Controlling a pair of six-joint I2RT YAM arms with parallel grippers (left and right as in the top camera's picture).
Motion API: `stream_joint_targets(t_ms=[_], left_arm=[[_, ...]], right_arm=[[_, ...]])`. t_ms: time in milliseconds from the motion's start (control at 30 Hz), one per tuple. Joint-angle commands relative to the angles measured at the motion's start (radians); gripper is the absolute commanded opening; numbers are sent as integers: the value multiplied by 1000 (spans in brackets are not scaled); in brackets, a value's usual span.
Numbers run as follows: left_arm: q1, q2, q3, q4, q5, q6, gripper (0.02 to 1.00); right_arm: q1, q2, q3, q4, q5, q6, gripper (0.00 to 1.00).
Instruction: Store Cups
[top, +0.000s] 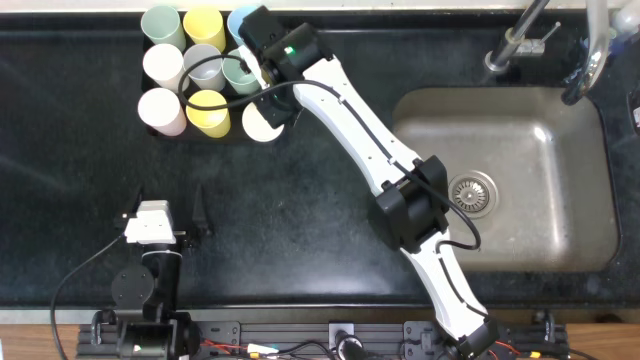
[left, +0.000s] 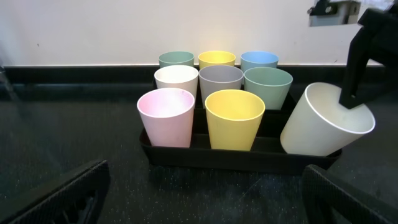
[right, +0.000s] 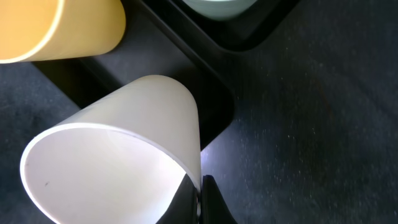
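A black tray (left: 205, 160) at the back left of the counter holds several upright cups, among them a pink cup (left: 166, 116) and a yellow cup (left: 234, 118) in its front row. At the tray's front right corner a white cup (left: 323, 121) leans tilted, its base at the tray and its mouth turned away from the other cups. My right gripper (right: 200, 200) is shut on this white cup's (right: 118, 155) rim, one finger inside and one outside. From above, the right gripper (top: 268, 92) sits over the white cup (top: 258, 123). My left gripper (top: 168, 203) rests open and holds nothing, near the front of the counter, facing the tray.
A steel sink (top: 540, 120) with a drain (top: 472, 192) fills the counter's right side, with a faucet (top: 520, 38) behind it. A pale wall (left: 93, 31) rises behind the tray. Dark counter (top: 300, 220) lies between the left gripper and the tray.
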Motion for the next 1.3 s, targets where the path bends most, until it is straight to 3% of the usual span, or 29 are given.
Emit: stream_joint_targets(t_ms=[33, 167, 200, 300, 367, 633, 767, 833, 1000, 1067, 1300], left_arm=[[-2, -8, 0, -3, 10, 15, 1000], [-2, -8, 0, -3, 10, 15, 1000], [-2, -8, 0, -3, 10, 15, 1000], [-2, -8, 0, -3, 10, 15, 1000], [-2, -8, 0, -3, 10, 15, 1000], [-2, -8, 0, -3, 10, 15, 1000], [-2, -8, 0, -3, 10, 15, 998], [-2, -8, 0, -3, 10, 15, 1000], [-2, -8, 0, -3, 10, 15, 1000], [-2, -8, 0, -3, 10, 15, 1000], [-2, -8, 0, -3, 10, 15, 1000]], right_arm=[[0, 2, -3, 22, 1, -38, 42], [0, 2, -3, 45, 1, -45, 45], [0, 2, -3, 50, 2, -45, 128], [0, 2, -3, 53, 2, -45, 855], [0, 2, -3, 50, 2, -60, 998], [-1, -12, 2, 35, 35, -70, 996], [-18, -86, 41, 18, 145, -55, 998], [-37, -153, 56, -26, 177, -12, 998], [-122, -320, 47, -263, 160, 140, 998], [-182, -430, -76, -251, 240, 172, 998], [-341, -922, -870, -53, 291, 352, 996]])
